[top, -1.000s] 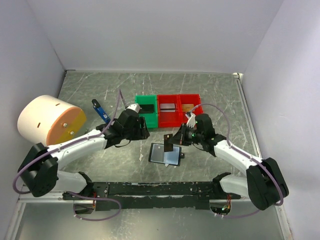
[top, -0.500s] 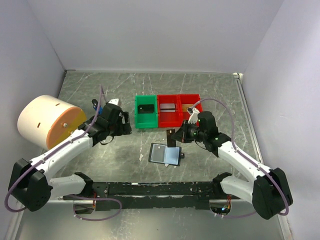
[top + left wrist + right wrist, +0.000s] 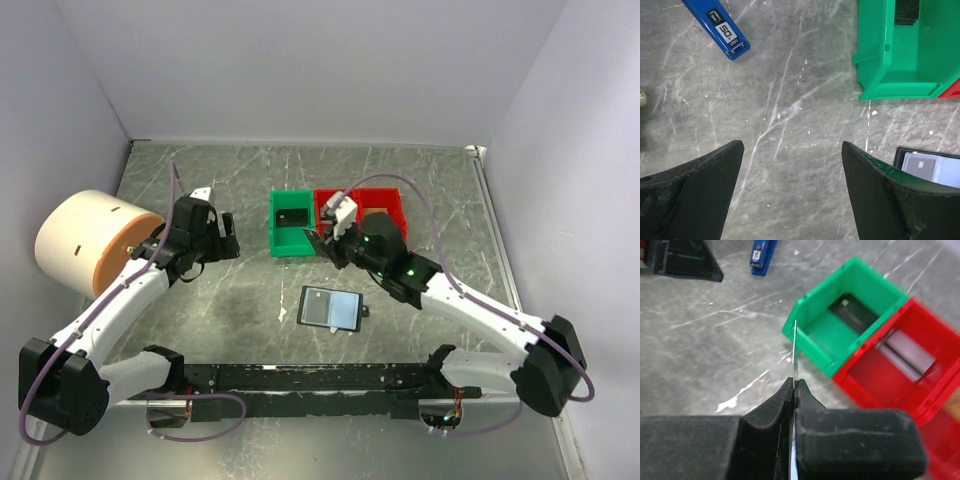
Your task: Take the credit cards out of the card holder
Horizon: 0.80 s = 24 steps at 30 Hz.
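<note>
Card pinched edge-on above the bins; wallet lies open on the table.

The right gripper (image 3: 794, 385) is clamped on a thin card (image 3: 794, 347) near the green bin (image 3: 291, 225) (a black card (image 3: 293, 215) lies inside it), beside the red bins (image 3: 372, 212). The left gripper (image 3: 792, 165) gapes wide and empty over bare marble, between a blue stick (image 3: 716, 27) and the card holder (image 3: 331, 308). A round foam drum (image 3: 98, 241) stands by the left arm.
</note>
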Each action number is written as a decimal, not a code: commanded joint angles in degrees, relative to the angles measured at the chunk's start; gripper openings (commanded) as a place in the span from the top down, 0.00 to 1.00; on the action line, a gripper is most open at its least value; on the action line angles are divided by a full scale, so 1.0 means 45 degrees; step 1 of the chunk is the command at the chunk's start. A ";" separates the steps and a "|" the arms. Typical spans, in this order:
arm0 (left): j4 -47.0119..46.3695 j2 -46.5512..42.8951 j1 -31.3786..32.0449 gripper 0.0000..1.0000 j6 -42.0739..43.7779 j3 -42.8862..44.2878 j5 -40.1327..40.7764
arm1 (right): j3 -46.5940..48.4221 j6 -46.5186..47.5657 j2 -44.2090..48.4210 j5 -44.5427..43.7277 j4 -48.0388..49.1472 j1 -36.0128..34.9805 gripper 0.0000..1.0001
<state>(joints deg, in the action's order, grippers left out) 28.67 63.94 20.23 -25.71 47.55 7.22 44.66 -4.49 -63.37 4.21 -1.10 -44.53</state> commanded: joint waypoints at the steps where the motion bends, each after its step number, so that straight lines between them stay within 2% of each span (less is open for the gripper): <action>1: 0.0107 -0.0503 -0.0042 0.08 0.0698 0.0502 -0.0007 | 0.1353 0.4615 -0.1825 -0.1080 0.1513 -0.0292 1.00; 4: 0.0223 -0.1026 -0.0042 0.08 0.0550 0.0365 0.0719 | 0.2639 0.6789 -0.3898 -0.1172 0.1128 -0.0287 1.00; 9: 0.0256 -0.1865 -0.0052 0.06 0.0379 0.0162 0.1614 | 0.5030 0.8725 -0.6510 -0.1349 0.0549 -0.0278 1.00; 14: 0.0348 -0.2288 -0.0062 0.06 0.0238 0.0148 0.2144 | 0.6236 0.9828 -0.8368 -0.1665 0.0793 -0.0260 1.00; 17: 0.0349 -0.2407 -0.0062 0.05 0.0231 0.0142 0.2223 | 0.7098 1.0237 -0.9297 -0.1515 0.0221 -0.0255 1.00; 24: 0.0381 -0.2397 -0.0062 0.05 0.0275 0.0134 0.1925 | 0.7748 1.0906 -1.0514 -0.2133 0.0260 -0.0267 1.00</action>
<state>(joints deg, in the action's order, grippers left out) 29.85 53.65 20.23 -24.45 47.62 15.38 76.77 41.19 -108.51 -3.46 0.86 -45.60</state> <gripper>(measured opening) 0.948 0.007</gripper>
